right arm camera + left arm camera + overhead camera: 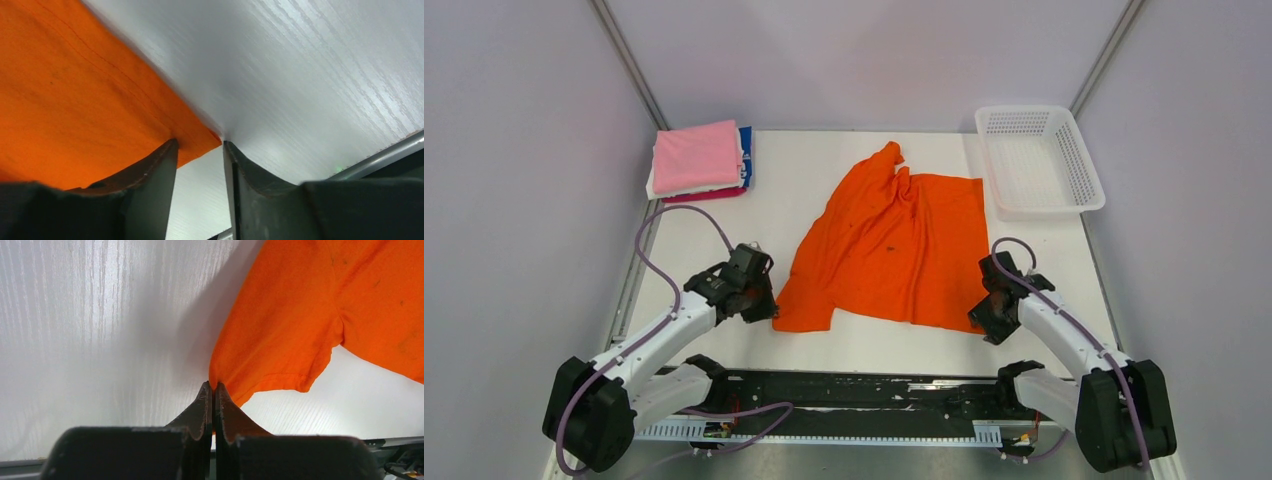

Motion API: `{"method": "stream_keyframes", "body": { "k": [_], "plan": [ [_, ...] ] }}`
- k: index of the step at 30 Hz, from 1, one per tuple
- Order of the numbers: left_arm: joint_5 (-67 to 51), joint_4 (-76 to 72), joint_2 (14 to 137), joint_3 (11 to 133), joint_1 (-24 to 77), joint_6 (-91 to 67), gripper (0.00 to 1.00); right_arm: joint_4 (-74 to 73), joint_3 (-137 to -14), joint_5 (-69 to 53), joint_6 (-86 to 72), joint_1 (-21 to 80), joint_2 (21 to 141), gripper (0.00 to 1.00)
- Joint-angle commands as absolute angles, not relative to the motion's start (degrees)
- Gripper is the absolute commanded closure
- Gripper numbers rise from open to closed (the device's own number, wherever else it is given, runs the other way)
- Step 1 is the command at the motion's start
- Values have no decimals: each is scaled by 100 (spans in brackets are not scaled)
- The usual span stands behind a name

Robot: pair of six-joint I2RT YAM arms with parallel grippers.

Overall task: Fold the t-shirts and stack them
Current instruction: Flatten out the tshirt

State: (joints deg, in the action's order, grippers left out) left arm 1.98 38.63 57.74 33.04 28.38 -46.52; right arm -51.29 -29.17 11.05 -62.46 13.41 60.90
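Observation:
A large orange t-shirt (894, 240) lies spread and partly rumpled in the middle of the white table. My left gripper (769, 305) sits at its near left sleeve corner and is shut on that edge; the left wrist view shows the jaws pressed together with the orange cloth (280, 335) pinched at the tips. My right gripper (981, 322) is at the near right hem corner, jaws apart, with the orange corner (200, 137) lying between them. A stack of folded shirts, pink on top (696, 157) over white, blue and red, sits at the far left.
A white plastic mesh basket (1079, 175) stands at the far right corner. Metal frame posts and lilac walls close in the table on three sides. A black rail (854, 385) runs along the near edge between the arm bases.

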Motion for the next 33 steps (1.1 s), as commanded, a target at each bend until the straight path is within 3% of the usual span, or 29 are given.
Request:
{"method": "stream_keyframes", "body": {
  "k": [1,5,9,10,20,33],
  "plan": [
    [192,3795,5667,3286,2856,-4765,100,-4251,-2813,1094,-6171,1359,6372,62],
    [152,3677,5673,3281,2856,-4764,100,-3907,-2817,1375,-6058,1354,6652,75],
    [223,3519,5699,3422,2856,-4721,100,-3554,-3078,1503,-5790,1354,6897,98],
    [248,3504,5703,3491,2856,-4712,100,-3521,-3191,1600,-5678,1370,6862,100],
    [972,3348,5538,5680,2852,-3932,100,-3516,-4984,2803,-4392,1396,5280,100],
    [1242,2908,5238,8711,2856,-2642,100,-3070,-7322,2173,-2951,1393,3896,100]
  ]
}}
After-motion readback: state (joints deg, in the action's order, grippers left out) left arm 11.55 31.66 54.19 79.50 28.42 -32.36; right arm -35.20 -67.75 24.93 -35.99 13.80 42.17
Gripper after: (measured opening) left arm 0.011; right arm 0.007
